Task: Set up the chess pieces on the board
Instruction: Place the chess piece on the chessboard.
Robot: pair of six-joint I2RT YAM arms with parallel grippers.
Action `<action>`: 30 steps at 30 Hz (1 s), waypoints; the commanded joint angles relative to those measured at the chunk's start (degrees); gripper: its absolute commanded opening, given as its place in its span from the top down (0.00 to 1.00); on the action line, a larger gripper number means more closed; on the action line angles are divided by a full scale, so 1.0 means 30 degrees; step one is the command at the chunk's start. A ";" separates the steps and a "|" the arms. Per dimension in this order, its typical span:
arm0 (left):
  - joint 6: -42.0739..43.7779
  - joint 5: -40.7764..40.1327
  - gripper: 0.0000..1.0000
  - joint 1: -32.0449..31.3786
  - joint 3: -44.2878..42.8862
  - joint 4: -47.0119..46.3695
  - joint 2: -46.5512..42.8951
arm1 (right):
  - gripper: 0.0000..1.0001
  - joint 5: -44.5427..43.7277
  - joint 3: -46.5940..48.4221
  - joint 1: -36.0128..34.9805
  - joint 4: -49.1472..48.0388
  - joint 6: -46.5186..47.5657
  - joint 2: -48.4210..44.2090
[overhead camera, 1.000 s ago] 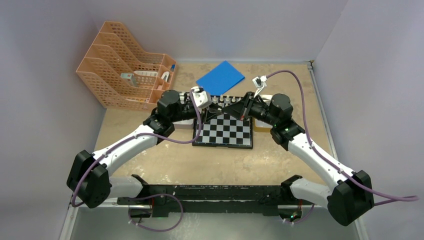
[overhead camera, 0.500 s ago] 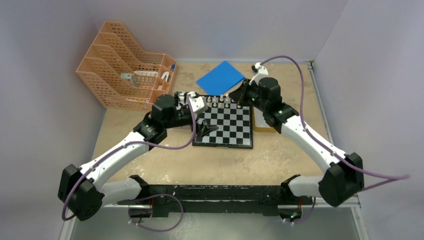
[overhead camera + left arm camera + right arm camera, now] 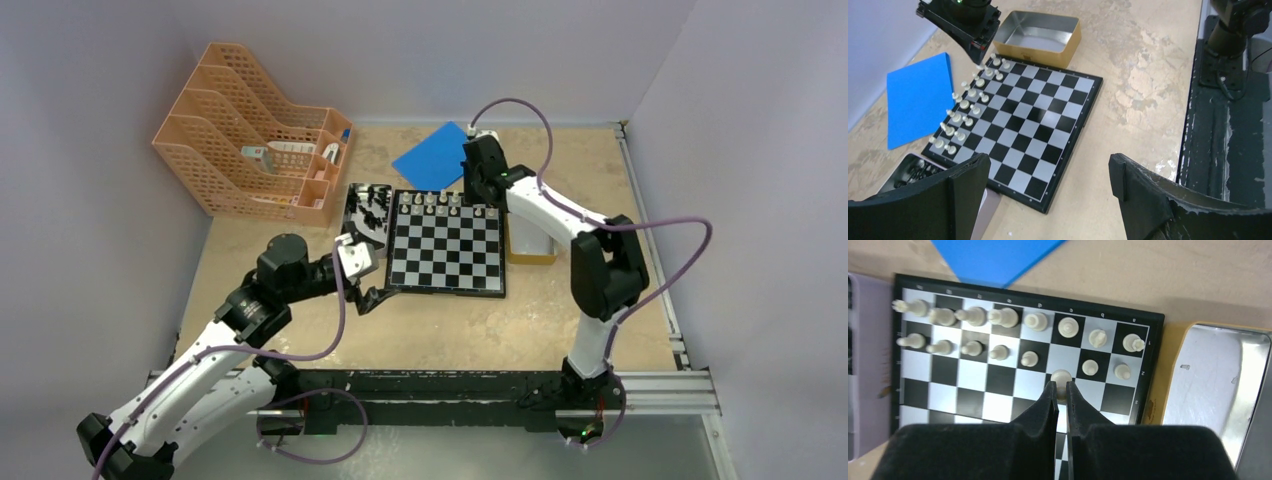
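Lying mid-tabletop (image 3: 600,165), the board (image 3: 446,262) carries cream chess pieces (image 3: 432,204) in two rows along its far edge. One cream pawn (image 3: 1061,376) is clamped in the right claw (image 3: 1061,388) above the second row. The left claw (image 3: 372,297), jaws wide apart, hangs off the board's near left corner. Black pieces (image 3: 368,205) fill a tray (image 3: 350,200) beside it.

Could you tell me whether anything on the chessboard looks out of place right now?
One white pawn breaks the second-row line on the board, showing nearer the middle than its neighbours. It is pinched in the right gripper, so it looks mid-placement rather than misplaced. Nothing else stands out.
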State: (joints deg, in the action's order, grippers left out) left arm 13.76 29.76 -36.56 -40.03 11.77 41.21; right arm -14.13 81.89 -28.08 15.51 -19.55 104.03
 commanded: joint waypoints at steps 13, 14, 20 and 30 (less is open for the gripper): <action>0.1267 -0.0750 0.10 -0.0087 0.0541 0.0456 -0.1261 | 0.91 -0.0998 0.2957 -0.0053 0.1803 0.0776 0.3129; 0.1258 -0.0750 0.10 -0.0086 0.0563 0.0444 -0.1294 | 0.90 -0.1002 0.3014 -0.0047 0.1803 0.0775 0.3239; 0.1302 -0.0779 0.10 -0.0066 0.0570 0.0452 -0.1247 | 0.89 -0.0721 0.3483 -0.0061 0.1959 0.0854 0.3872; 0.1344 -0.0699 0.10 -0.0085 0.0548 0.0442 -0.1159 | 0.87 -0.0369 0.3261 -0.0077 0.2015 0.0893 0.4134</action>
State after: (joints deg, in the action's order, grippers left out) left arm 17.15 27.62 -36.56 -37.80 14.68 37.87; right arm -15.51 89.89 -28.08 21.04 -17.56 117.01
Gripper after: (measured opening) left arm 0.900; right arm 0.122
